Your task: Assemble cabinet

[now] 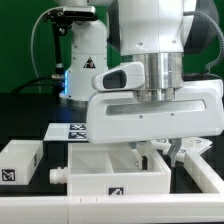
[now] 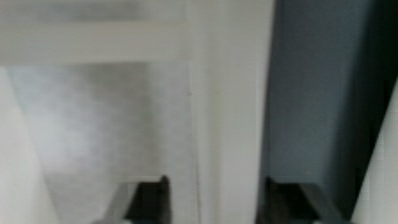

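Observation:
The cabinet point(image 1: 108, 172) is a large white hollow box in the exterior view's lower middle, with a tag on its front face and a small round peg point(image 1: 57, 175) on its left end. My gripper point(image 1: 160, 152) reaches down at the box's right wall. In the wrist view a white wall of the cabinet point(image 2: 222, 110) runs between my two dark fingers point(image 2: 150, 202), which stand on either side of it. The gripper point(image 2: 222, 195) is slightly open around that wall. The wall's lower part shows below the hand.
A small white tagged block point(image 1: 20, 160) lies at the exterior view's left. The marker board point(image 1: 72, 129) lies behind the cabinet. Another white part point(image 1: 208, 172) sits at the right. A lit white device point(image 1: 82, 60) stands at the back.

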`<state>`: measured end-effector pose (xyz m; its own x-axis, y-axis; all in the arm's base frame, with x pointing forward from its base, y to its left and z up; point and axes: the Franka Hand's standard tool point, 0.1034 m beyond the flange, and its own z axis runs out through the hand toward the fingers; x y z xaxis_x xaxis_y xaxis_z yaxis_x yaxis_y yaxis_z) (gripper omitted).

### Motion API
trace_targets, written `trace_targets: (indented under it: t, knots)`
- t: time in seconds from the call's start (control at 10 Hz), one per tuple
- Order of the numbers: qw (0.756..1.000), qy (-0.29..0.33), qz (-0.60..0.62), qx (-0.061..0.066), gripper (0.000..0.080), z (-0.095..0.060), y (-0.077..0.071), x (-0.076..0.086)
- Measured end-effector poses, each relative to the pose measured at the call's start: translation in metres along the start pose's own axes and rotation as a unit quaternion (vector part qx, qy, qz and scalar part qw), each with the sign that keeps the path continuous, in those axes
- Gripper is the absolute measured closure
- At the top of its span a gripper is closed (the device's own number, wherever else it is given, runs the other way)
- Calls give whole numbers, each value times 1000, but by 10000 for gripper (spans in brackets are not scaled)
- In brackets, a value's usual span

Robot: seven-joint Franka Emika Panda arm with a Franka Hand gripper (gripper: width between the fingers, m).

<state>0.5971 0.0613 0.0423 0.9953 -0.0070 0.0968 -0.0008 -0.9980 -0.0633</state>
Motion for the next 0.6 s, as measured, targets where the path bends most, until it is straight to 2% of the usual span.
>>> trace_targets:
  t: [0.1, 0.2, 0.3, 0.4, 0.6]
  knots:
    - [999, -34, 8, 1, 454, -4, -1, 1]
    - [996, -88, 10, 4, 260, -6, -2, 3]
    - [995, -101, 10, 4, 120, -4, -1, 12]
    - [994, -108, 5, 5, 38, -2, 0, 10]
    - [994, -107, 5, 5, 2, -1, 0, 10]
